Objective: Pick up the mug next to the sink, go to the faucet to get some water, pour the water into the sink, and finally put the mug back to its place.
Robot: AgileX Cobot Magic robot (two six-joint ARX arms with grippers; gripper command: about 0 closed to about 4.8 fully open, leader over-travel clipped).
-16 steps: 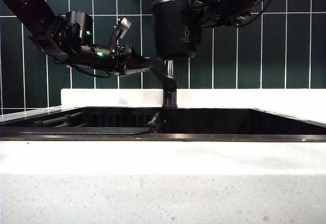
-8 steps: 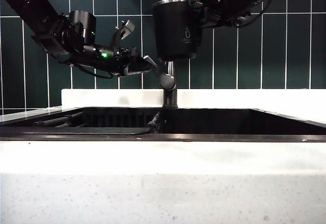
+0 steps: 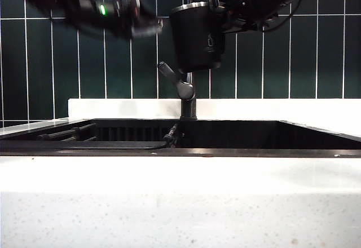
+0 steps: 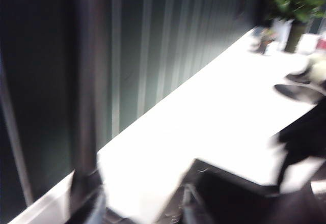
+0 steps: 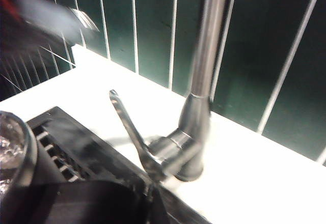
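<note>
Exterior view shows my right gripper (image 3: 223, 12) clamped on the mug (image 3: 196, 36), holding it high in front of the green tiled wall, just in front of the faucet's pipe and over the back edge of the sink (image 3: 237, 132). The mug sits slightly tipped, its rim leaning toward the left arm's side. On the right wrist camera I see water glinting inside the mug's rim (image 5: 12, 150), so I judge the filling step is done or nearly so, and pouring into the sink comes next. The lever handle (image 3: 169, 74) stands raised at a slant beside the pipe; I cannot tell whether water is running. My left gripper (image 3: 141, 28) is up high on the left, blurred, close to the mug's side but not touching it; its fingers look spread and empty, though the smear makes that hard to confirm. The next move calls for swinging the mug clear of the pipe, out over the open basin, then rolling the right wrist to tip it while keeping the grip firm. The right arm reaches in level from the upper right; the left arm angles in from the upper left corner.
</note>
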